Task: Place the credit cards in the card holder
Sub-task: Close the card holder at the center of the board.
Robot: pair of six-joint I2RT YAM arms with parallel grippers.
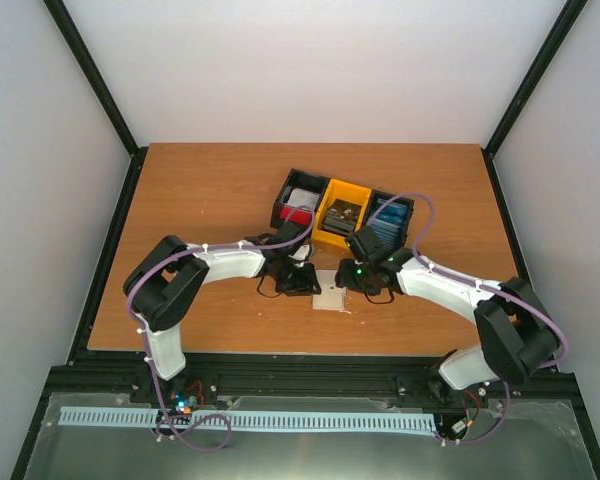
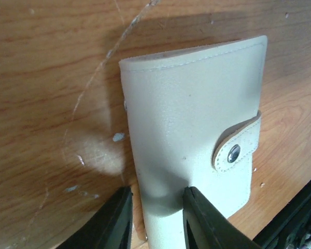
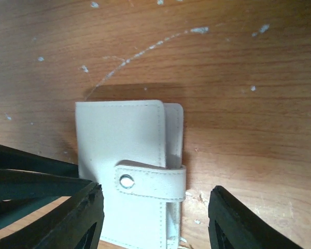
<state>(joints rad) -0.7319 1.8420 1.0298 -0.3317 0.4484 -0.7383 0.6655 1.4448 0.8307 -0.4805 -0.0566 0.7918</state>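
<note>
The beige card holder (image 1: 330, 297) lies snapped shut on the table between both grippers. In the left wrist view the card holder (image 2: 197, 129) has its spine edge between my left gripper's (image 2: 155, 220) narrowed fingers, which don't pinch it. My left gripper (image 1: 305, 282) is at its left side. My right gripper (image 3: 155, 220) is open over the card holder's (image 3: 129, 171) snap tab end, with one finger on each side and neither touching it. My right gripper (image 1: 365, 280) is at its right side. The credit cards sit in the bin: silver-and-red (image 1: 298, 205), dark grey (image 1: 342, 212), pale blue (image 1: 388, 215).
A three-compartment bin (image 1: 280, 212), with black outer sections and a yellow middle one, stands just behind the grippers. The brown table (image 1: 210, 190) is scratched and flecked with white. Black frame rails run along its edges.
</note>
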